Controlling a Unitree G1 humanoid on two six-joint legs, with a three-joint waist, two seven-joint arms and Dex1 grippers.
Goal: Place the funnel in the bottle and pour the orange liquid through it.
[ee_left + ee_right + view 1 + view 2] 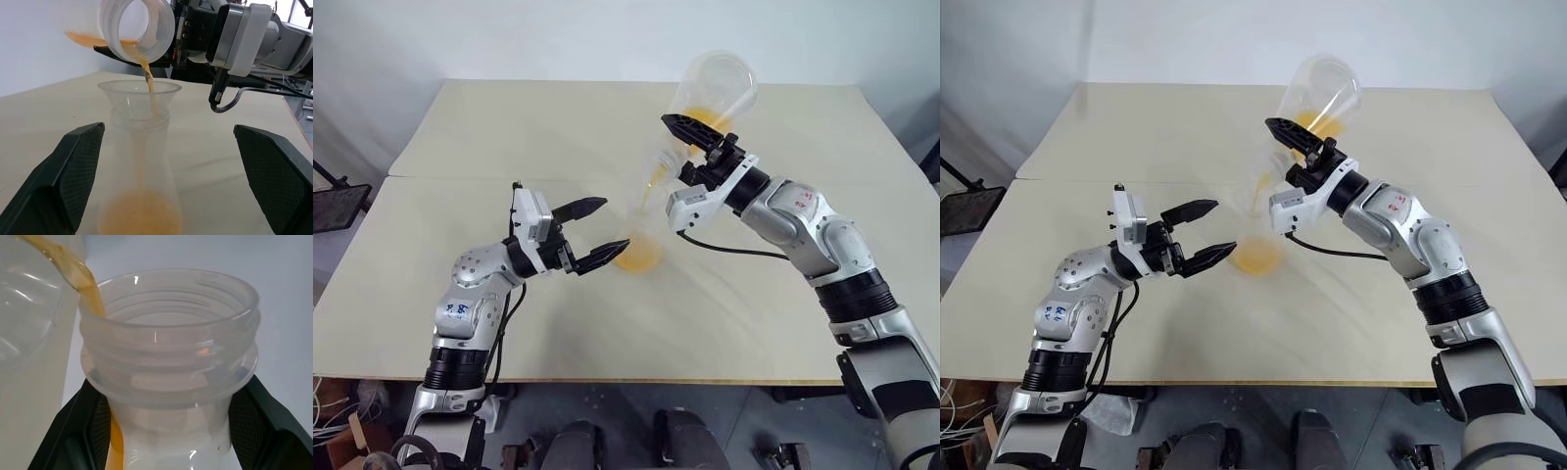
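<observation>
The frosted bottle (pixel 139 161) stands upright on the table with the clear funnel (pixel 139 95) seated in its neck. My right gripper (pixel 680 147) is shut on the neck of a clear flask (pixel 715 83), which is tilted mouth-down above the funnel. A thin stream of the orange liquid (pixel 149 81) falls from the flask's mouth into the funnel, and a pool of it (pixel 636 257) lies in the bottle's base. More orange liquid remains in the flask. My left gripper (pixel 612 225) is open, one finger on each side of the bottle with gaps showing.
The beige table (pixel 509 127) has a seam running across it and its front edge is near my arms. A black cable (pixel 734 250) loops under my right wrist. A dark object (pixel 331 206) sits off the table's left side.
</observation>
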